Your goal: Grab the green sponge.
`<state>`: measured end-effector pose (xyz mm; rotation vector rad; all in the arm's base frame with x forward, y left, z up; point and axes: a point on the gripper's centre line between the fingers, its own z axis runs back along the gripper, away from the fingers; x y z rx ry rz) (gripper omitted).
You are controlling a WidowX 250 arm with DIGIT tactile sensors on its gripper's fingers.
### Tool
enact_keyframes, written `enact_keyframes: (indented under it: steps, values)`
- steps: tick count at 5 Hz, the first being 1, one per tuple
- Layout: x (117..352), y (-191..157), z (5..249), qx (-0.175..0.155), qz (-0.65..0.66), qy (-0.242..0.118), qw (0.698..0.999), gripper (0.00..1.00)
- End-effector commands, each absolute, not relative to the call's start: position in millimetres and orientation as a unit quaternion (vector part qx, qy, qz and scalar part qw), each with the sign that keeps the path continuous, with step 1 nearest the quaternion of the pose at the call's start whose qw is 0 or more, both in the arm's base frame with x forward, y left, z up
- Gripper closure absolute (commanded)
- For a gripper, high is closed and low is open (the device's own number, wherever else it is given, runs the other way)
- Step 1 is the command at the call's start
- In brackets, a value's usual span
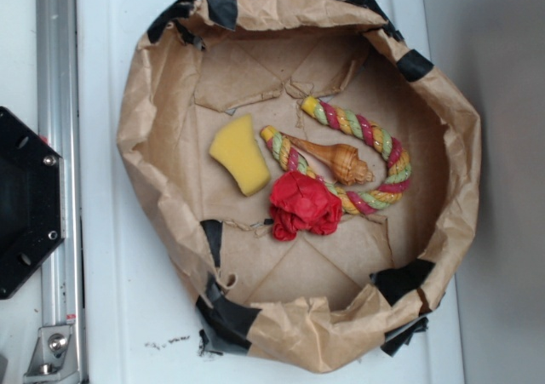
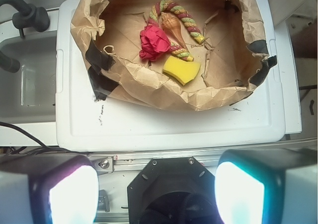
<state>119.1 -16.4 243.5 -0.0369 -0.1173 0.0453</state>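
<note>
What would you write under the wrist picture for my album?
Wrist view: open fingers far back from a paper-lined basket holding the yellow sponge, red cloth, rope and shell.

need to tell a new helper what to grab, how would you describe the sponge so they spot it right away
Look inside the round brown paper-lined basket sitting on the white lid. On the basket floor, beside the red crumpled cloth lump and the striped twisted rope, lies the yellow wedge-shaped foam sponge. It is the only plain yellow, flat-faced, porous piece there.
</note>
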Motion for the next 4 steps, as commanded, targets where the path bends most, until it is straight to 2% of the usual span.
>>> enact_keyframes:
  steps: [1,2,3,4]
  values:
    - [119,-16,244,-0.018,0.023,-0.059,0.998,0.00]
    - [169,-9,216,0.016,-0.075,-0.119,0.990,0.00]
    - [219,4,195,-0.002,-0.082,-0.128,0.988,0.00]
    - [243,9,153,0.001,-0.086,-0.102,0.991,0.00]
